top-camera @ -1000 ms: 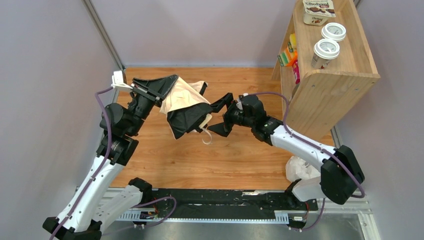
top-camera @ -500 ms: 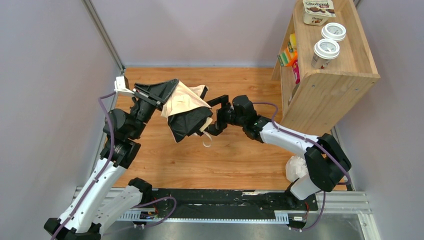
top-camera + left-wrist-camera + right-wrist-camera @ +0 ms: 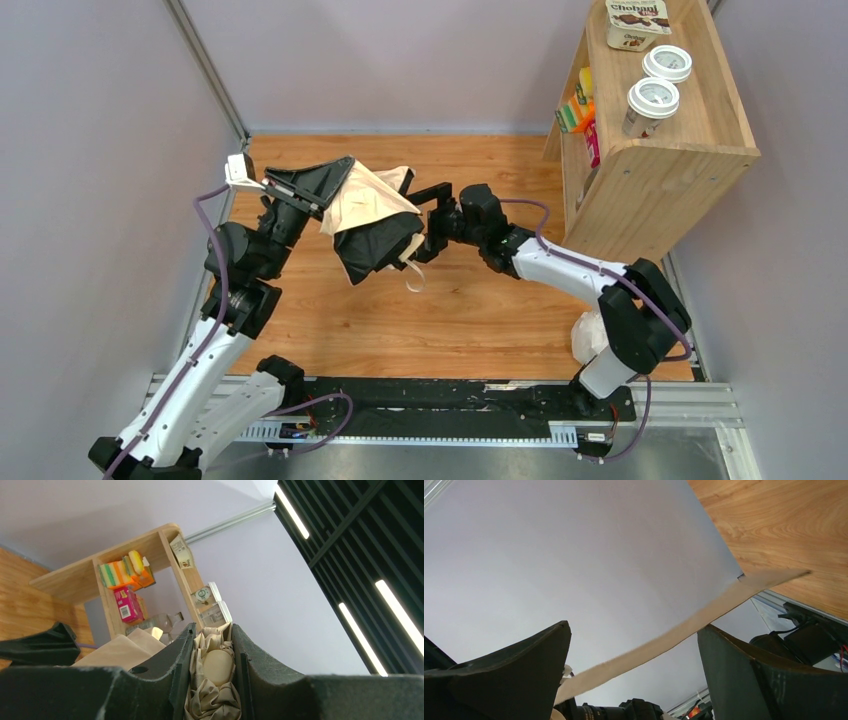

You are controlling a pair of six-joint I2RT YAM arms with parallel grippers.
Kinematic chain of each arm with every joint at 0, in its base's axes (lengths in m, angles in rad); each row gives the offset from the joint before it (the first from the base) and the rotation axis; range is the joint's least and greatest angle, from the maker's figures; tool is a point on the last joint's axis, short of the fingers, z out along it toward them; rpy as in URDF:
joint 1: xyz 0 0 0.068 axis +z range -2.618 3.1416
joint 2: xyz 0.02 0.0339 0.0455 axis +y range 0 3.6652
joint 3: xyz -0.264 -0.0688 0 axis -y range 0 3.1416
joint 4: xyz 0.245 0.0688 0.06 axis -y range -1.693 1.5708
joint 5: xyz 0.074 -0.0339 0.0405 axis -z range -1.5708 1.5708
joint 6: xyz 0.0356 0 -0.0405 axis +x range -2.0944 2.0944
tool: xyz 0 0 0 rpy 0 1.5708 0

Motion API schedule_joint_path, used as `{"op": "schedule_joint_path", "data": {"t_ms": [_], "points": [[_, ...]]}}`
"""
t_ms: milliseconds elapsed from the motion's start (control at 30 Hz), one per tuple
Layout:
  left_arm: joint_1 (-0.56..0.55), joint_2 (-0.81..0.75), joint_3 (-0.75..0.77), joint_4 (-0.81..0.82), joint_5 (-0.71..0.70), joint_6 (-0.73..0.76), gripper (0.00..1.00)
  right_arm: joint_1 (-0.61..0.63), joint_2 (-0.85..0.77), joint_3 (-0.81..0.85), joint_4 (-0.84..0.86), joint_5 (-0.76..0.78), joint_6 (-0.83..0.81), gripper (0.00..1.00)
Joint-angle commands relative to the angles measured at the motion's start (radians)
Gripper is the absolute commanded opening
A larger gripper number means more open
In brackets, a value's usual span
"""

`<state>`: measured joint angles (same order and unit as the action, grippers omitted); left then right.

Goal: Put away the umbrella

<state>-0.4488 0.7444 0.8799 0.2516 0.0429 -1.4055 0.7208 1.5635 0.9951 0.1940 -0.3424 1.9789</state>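
Note:
The umbrella [image 3: 372, 203] is held up above the wooden floor, its beige canopy bunched over a dark underside, with a strap tab [image 3: 412, 275] dangling below. My left gripper [image 3: 338, 185] is shut on it. In the left wrist view the fingers [image 3: 172, 670] squeeze the crumpled beige fabric around the pale rounded knob [image 3: 218, 666]. My right gripper [image 3: 425, 222] is open right beside the umbrella's right edge. In the right wrist view the beige strap [image 3: 674, 635] crosses the gap between the spread jaws of that gripper [image 3: 634, 652], untouched. The shaft is hidden.
A wooden shelf unit [image 3: 650, 160] stands at the back right, with lidded cups [image 3: 652, 98] and a yogurt pack on top and small boxes inside. It also shows in the left wrist view [image 3: 100, 577]. A white plastic bag [image 3: 598, 335] lies by the right arm's base.
My right gripper has moved left, from a short distance away to right against the umbrella's edge, staying open. My left gripper and the umbrella have barely shifted.

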Motion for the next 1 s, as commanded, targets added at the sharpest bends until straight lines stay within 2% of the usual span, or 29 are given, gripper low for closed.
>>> {"op": "schedule_joint_path", "data": {"t_ms": [0,33,100,167,233,267,300,333,433,533,667,800,900,967], "points": [[0.006,-0.008,-0.015,0.135,-0.014,-0.049,0.0,0.003,0.07,0.122,0.093,-0.05,0.146,0.97],[0.005,-0.008,-0.016,0.135,-0.012,-0.049,0.0,0.003,0.078,0.132,0.093,-0.044,0.14,0.95],[0.005,-0.011,-0.016,0.138,-0.014,-0.047,0.0,0.005,0.087,0.14,0.116,-0.024,0.138,0.79],[0.005,-0.011,-0.018,0.14,-0.014,-0.047,0.0,0.003,0.105,0.137,0.209,-0.014,0.124,0.52],[0.005,-0.019,-0.018,0.121,-0.011,-0.044,0.0,0.0,0.121,0.157,0.219,-0.036,0.063,0.35],[0.005,-0.028,-0.018,0.101,-0.012,-0.04,0.0,-0.01,0.133,0.177,0.216,-0.058,-0.001,0.24],[0.005,-0.045,-0.024,0.089,-0.014,-0.035,0.0,-0.021,0.151,0.219,0.203,-0.085,-0.067,0.08],[0.005,-0.056,-0.024,0.043,-0.015,-0.024,0.0,-0.032,0.167,0.252,0.185,-0.111,-0.145,0.0],[0.004,-0.14,-0.019,-0.148,-0.04,0.016,0.0,-0.064,0.173,0.316,0.135,-0.126,-0.421,0.0],[0.005,-0.223,-0.035,-0.421,-0.171,0.027,0.0,-0.075,0.104,0.341,0.102,-0.06,-0.766,0.0],[0.005,-0.307,-0.114,-0.54,-0.313,-0.03,0.0,-0.072,0.058,0.463,0.006,-0.056,-1.113,0.0],[0.005,-0.277,-0.173,-0.499,-0.382,-0.062,0.0,-0.072,0.046,0.562,-0.027,-0.145,-1.331,0.0],[0.007,-0.231,-0.199,-0.418,-0.431,-0.079,0.0,-0.064,0.0,0.557,0.033,-0.214,-1.454,0.0],[0.005,-0.182,-0.211,-0.367,-0.454,-0.079,0.0,-0.061,0.009,0.627,-0.015,-0.325,-1.55,0.0]]}}
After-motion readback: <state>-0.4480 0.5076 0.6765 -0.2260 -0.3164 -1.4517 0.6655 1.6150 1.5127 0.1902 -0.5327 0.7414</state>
